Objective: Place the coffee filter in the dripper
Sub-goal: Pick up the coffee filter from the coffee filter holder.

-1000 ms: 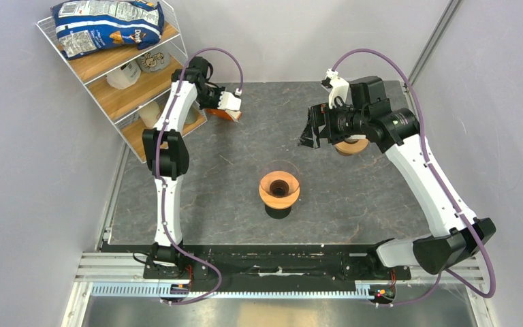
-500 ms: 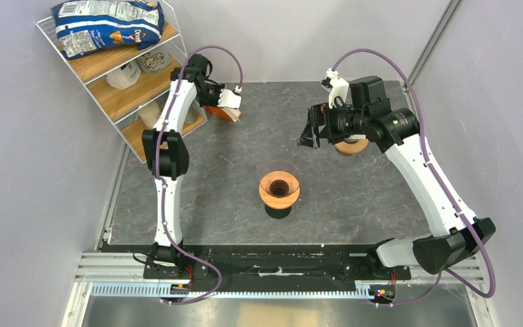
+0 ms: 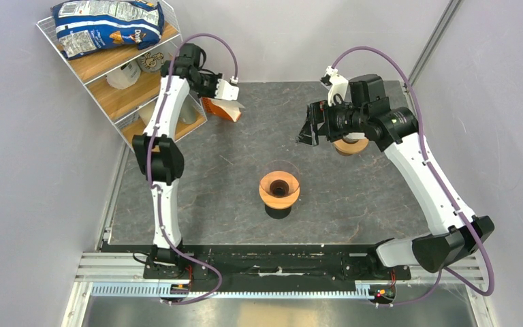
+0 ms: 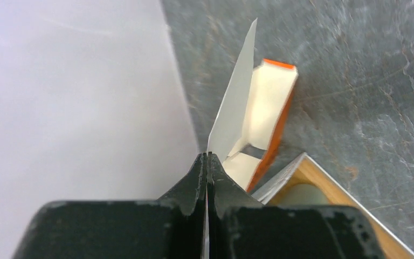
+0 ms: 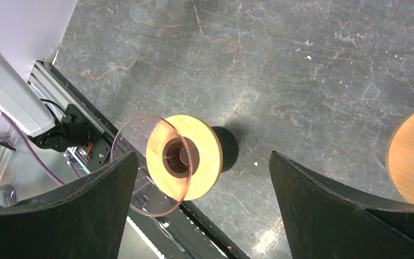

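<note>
Cream coffee filter pinched tight in left gripper, far left; dripper mid-table still unfilled; right gripper gapes empty.

Light: bright, even, from overhead.
Shadow: small, dark, touching the dripper.
Glare: pale sheen on the table near it.
Blur: left wrist view soft; left gripper out of focus, coffee filter edge smeared.
Top view: sharp.

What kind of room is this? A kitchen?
Probably a robot lab bench, not a kitchen: the left arm and right arm bolted to a metal rail, bare grey walls around the table, one dripper.
</note>
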You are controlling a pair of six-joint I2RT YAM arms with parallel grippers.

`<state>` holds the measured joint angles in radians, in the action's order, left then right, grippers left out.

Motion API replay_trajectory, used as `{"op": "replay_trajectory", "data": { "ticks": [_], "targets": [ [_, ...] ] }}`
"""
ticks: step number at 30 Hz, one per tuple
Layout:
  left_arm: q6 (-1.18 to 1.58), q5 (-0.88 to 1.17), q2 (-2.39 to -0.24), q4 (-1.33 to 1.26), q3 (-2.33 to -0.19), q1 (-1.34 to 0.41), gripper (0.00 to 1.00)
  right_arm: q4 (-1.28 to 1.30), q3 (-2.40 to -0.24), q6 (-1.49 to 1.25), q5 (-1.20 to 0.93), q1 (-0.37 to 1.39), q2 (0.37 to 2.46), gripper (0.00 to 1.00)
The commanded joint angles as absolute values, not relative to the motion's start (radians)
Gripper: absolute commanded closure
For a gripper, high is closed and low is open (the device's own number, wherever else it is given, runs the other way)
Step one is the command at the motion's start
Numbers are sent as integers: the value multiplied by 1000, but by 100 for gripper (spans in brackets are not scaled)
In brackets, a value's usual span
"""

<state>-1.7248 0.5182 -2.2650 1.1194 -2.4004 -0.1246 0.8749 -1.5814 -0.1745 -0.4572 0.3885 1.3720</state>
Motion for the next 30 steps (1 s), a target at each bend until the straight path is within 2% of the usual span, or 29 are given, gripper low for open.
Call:
{"op": "replay_trajectory", "data": {
  "ticks": [1,11,13,16,19,24,30],
  "targets": [
    [-1801,714,-2045,1115,-2372,-127,98,761,-1643,-150,-464,383,1355,1],
    [-2012,1009,-1660,1206,-2077,-151,98,653,-1683,-36,-488,377,1314,1],
    [-2123,1066,-1556,1198,-1953,-160,98,622,-1662,-25,-492,377,1292,1],
    [-2348,1133,-1426,1214,-1784,-177,98,607,-1649,49,-613,377,1276,1],
    [-2684,1155,-1395,1436,-1762,-195,98,638,-1657,143,-730,377,1275,1],
    [-2680,1190,-1271,1249,-1606,-314,98,733,-1707,192,-917,381,1321,1],
    [-2680,1221,-1224,1216,-1601,-384,98,673,-1749,-19,-1015,392,1391,1]
  ]
}}
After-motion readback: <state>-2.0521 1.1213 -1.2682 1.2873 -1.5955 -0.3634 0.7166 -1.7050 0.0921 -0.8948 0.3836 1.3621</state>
